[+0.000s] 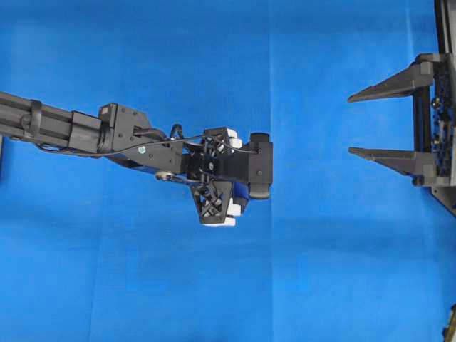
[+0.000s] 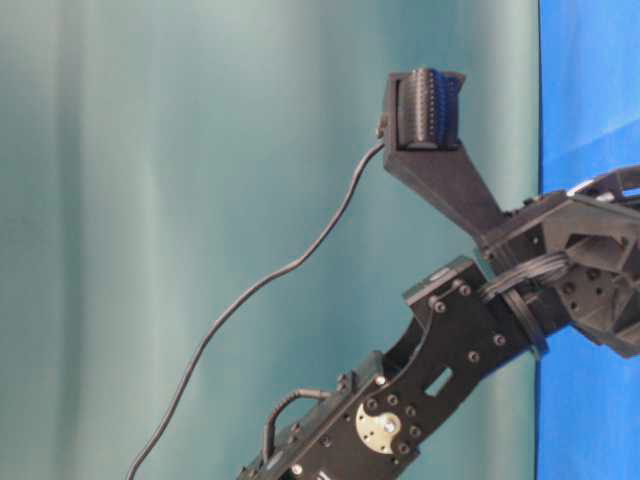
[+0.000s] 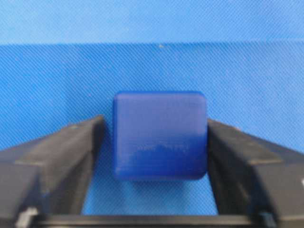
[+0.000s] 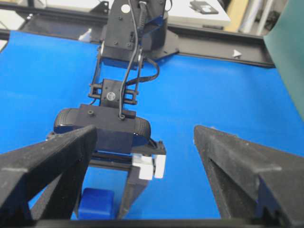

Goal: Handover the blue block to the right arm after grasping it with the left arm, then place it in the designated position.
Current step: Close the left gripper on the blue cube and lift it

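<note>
Blue cloth [image 1: 142, 271] carries the block [image 3: 160, 135], which sits between the left gripper's [image 3: 154, 142] fingers [image 3: 71, 152]; each jaw is right beside a side face, but whether they pinch it I cannot tell. Well apart at the cloth's right edge, the right gripper [image 1: 363, 122] hangs spread wide and empty.

There is one blue block [image 3: 160, 135], a single dark-blue cube. There are two black robot arms: one left arm [image 1: 85, 132] and one right arm [image 1: 434, 121]. Each arm has one gripper with two fingers, so four fingers together. One blue cloth [image 1: 214, 285] covers the worktop
</note>
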